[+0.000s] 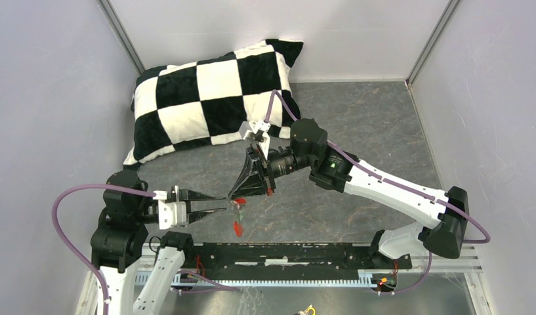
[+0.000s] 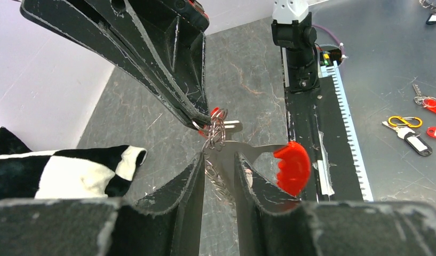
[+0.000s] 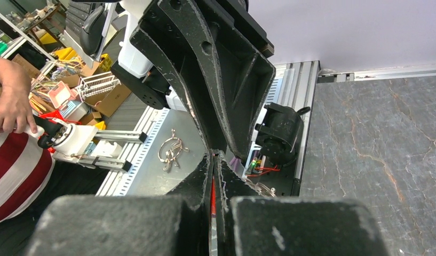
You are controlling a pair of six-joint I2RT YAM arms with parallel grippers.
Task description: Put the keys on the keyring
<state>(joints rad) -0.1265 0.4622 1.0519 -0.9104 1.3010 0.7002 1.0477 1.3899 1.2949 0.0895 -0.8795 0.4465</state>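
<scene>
My right gripper (image 1: 235, 195) (image 2: 200, 121) (image 3: 214, 157) reaches down-left and is shut on a thin red thing (image 3: 212, 186), apparently the red-headed key (image 2: 215, 112). Silvery ring loops (image 2: 215, 133) hang at its tips. From them a flat metal strip runs to the keyring's red fob (image 2: 292, 166) (image 1: 237, 228). My left gripper (image 1: 224, 204) (image 2: 221, 160) points right at the loops, jaws a little apart. A silvery chain (image 2: 222, 181) lies in the gap between them. A short metal blade (image 2: 234, 126) sticks out beside the loops. I cannot make out the green-headed key.
A black-and-white checked pillow (image 1: 212, 98) (image 2: 55, 170) lies at the back left. A black base rail (image 1: 285, 252) (image 2: 303, 133) runs along the near edge. Spare keys and tags (image 2: 413, 130) (image 3: 170, 152) lie on the metal bench beyond it. A person's arm (image 3: 13, 106) is off to the side.
</scene>
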